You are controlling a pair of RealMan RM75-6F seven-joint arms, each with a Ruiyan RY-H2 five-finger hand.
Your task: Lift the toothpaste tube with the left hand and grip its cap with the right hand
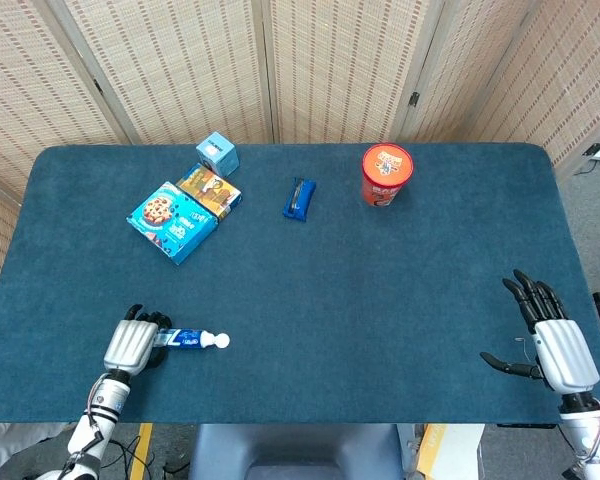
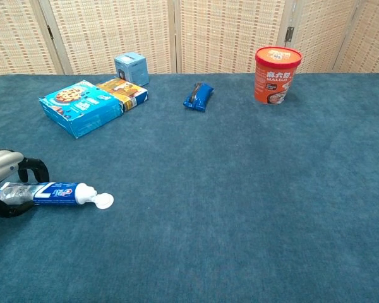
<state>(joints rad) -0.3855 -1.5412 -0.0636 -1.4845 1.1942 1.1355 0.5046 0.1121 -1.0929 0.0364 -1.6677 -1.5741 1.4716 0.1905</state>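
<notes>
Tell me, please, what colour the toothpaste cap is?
White; the cap shows best in the chest view.

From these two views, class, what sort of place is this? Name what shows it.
Probably a staged robot test area, not a home: a table covered in blue cloth, woven folding screens behind it, and assorted groceries such as a toothpaste tube and red cup.

Blue-and-white toothpaste tube, lying flat near the table's front-left edge, white cap pointing right
</notes>
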